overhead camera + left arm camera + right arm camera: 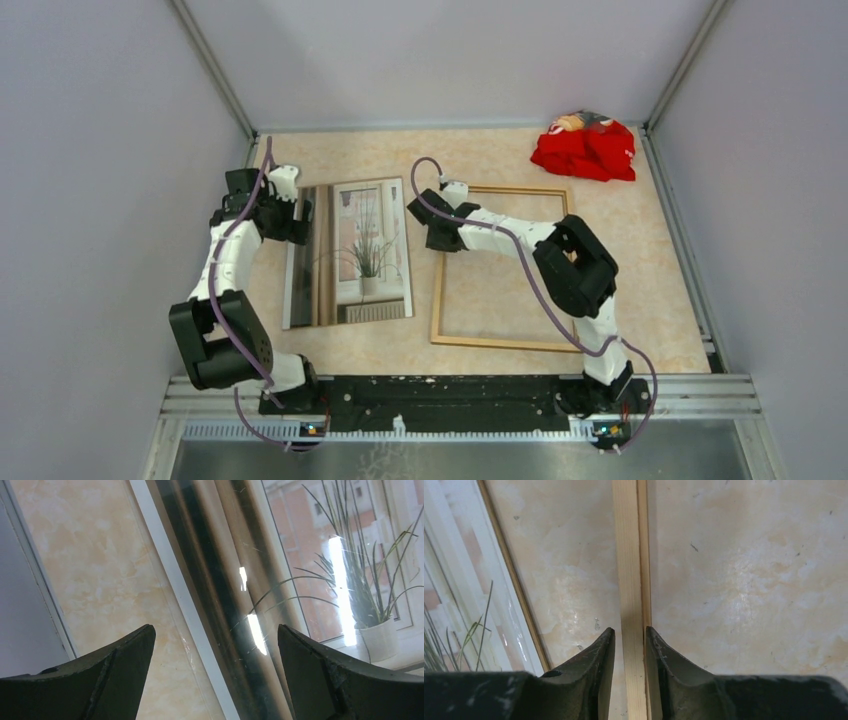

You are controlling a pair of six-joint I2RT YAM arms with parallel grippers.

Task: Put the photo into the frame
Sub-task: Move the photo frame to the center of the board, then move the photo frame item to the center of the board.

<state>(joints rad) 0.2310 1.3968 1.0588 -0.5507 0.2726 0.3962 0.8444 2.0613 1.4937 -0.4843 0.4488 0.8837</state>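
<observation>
The photo (350, 250) lies face up on the table left of centre, showing the plant, window and brown curtains. It also shows in the left wrist view (300, 555) and at the left edge of the right wrist view (454, 580). The frame (505, 343) lies to its right, pale wood side up. My left gripper (298, 215) is open above the photo's left edge (215, 627) and holds nothing. My right gripper (438, 232) is opening above the frame's left rail (629, 555) near its far end, fingers (629, 629) on either side.
A red crumpled cloth (585, 148) lies in the far right corner. Grey walls and metal rails enclose the table on three sides. A thin brown strip (514, 580) runs along the photo's right edge.
</observation>
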